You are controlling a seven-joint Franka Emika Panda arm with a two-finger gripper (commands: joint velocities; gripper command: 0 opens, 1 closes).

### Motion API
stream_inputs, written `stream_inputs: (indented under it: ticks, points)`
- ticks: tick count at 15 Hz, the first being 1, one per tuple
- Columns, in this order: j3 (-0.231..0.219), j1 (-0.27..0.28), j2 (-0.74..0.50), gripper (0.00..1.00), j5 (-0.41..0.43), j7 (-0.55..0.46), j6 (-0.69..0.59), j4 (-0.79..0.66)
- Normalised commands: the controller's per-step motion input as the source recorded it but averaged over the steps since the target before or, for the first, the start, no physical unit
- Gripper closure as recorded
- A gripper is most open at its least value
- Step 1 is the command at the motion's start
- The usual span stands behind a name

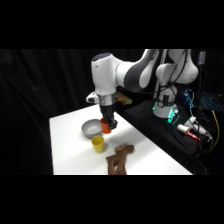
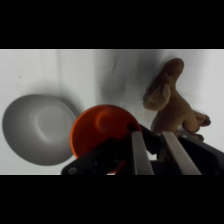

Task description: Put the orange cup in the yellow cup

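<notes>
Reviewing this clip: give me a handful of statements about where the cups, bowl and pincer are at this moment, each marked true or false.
1. The pincer is shut on the orange cup. True.
2. The orange cup already sits inside the yellow cup. False: the yellow cup stands alone on the white table, nearer the camera than the orange cup in the side view.
3. A grey bowl lies beside the orange cup. True.
4. The grey bowl holds the yellow cup. False: in the wrist view the bowl is empty.
5. A brown plush toy lies on the table. True.
</notes>
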Motion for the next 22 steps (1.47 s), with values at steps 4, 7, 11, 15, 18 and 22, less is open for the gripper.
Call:
stream_inputs:
  ticks: [4, 7, 11, 15, 18, 22]
  points:
    - [0.030, 0.043, 0.22, 0.96, -0.122, 0.05, -0.15, 0.39]
    - [0.010, 0.026, 0.25, 0.96, -0.109, 0.03, -0.10, 0.35]
    - [-0.021, 0.034, 0.21, 0.96, -0.148, 0.03, -0.08, 0.29]
    - [-0.046, 0.040, 0.14, 0.96, -0.162, 0.02, -0.06, 0.24]
    - [-0.056, 0.044, 0.11, 0.94, -0.152, 0.02, -0.06, 0.21]
    - [-0.052, 0.043, 0.06, 0.49, -0.131, 0.02, -0.08, 0.18]
